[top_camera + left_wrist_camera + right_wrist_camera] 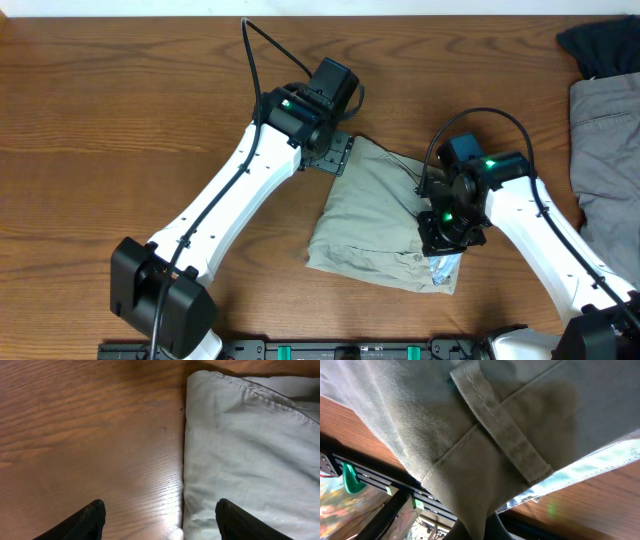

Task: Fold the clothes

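Evidently a fold is under way: the shorts (380, 215) lie as a compact, doubled bundle just off the centre of the surface (120, 90), toward 4 o'clock. At the bundle's 4 o'clock edge the right gripper (442, 245) has its jaws clenched on waistband cloth beside a belt loop (500, 435). The left gripper (336, 158) hovers at the 11 o'clock corner, jaws released and empty, straddling the cloth's edge. The next move probably calls for releasing the pinched edge and regripping it near the same place, while the left arm comes down to grip the cloth's left side. A pale glossy strip (446, 268) peeks from under the hem; I cannot tell what it is. The grey garment (605, 150) at 3 o'clock and the dark garment (600, 45) at 2 o'clock lie well away from the shorts, so neither is an obstacle.
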Action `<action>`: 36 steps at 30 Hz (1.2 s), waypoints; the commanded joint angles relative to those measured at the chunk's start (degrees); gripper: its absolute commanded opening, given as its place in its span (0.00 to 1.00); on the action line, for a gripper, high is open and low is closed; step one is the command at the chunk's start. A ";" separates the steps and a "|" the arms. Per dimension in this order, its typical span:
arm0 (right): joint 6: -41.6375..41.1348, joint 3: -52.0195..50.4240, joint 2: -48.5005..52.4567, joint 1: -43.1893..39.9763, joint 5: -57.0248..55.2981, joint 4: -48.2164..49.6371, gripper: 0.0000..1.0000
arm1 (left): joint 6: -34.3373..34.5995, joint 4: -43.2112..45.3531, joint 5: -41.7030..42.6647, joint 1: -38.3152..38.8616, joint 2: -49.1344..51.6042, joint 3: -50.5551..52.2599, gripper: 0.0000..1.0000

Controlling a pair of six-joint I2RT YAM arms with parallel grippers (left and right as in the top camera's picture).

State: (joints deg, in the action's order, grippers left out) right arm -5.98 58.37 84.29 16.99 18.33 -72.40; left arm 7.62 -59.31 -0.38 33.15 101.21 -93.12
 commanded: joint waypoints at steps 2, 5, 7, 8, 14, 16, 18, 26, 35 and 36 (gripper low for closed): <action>-1.73 -0.09 -0.17 -0.20 -0.98 -0.04 0.01 | -0.48 -0.39 5.16 -0.07 0.02 0.24 0.73; -1.70 -0.09 -0.17 -0.20 -0.98 -0.33 0.01 | -0.46 -0.04 7.69 -0.07 0.74 1.40 0.73; -1.75 -0.09 -0.17 -0.20 -1.53 -0.46 0.01 | -0.46 1.20 9.53 0.00 1.36 3.06 0.73; -1.86 -0.09 -0.17 -0.22 -2.14 -0.48 0.01 | -0.44 2.49 12.13 0.04 1.66 4.42 0.73; -4.70 -0.09 -0.17 -0.22 -5.60 -0.72 0.01 | 1.42 13.68 21.92 0.57 2.05 15.17 0.72; -4.76 -0.09 -0.17 -0.22 -6.14 -0.74 0.01 | 2.95 16.98 24.83 0.59 2.10 18.23 0.72; -4.94 -0.09 -0.17 -0.22 -6.14 -0.66 0.01 | 3.08 20.17 28.11 0.94 2.25 20.92 0.71; -4.98 -0.09 -0.17 -0.22 -6.16 -0.70 0.01 | 5.20 27.45 31.06 4.26 5.31 25.92 0.50; -7.06 0.68 -2.67 -4.70 -6.01 2.32 0.09 | 7.76 27.71 30.99 3.85 7.67 25.90 0.46; -6.25 0.81 -3.52 -5.64 -4.83 2.99 0.12 | 8.00 27.65 31.01 3.52 7.67 25.90 0.46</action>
State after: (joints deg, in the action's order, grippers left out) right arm -11.94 58.37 83.85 14.09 11.90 -70.48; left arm 13.76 -31.44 29.69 37.60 108.55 -67.83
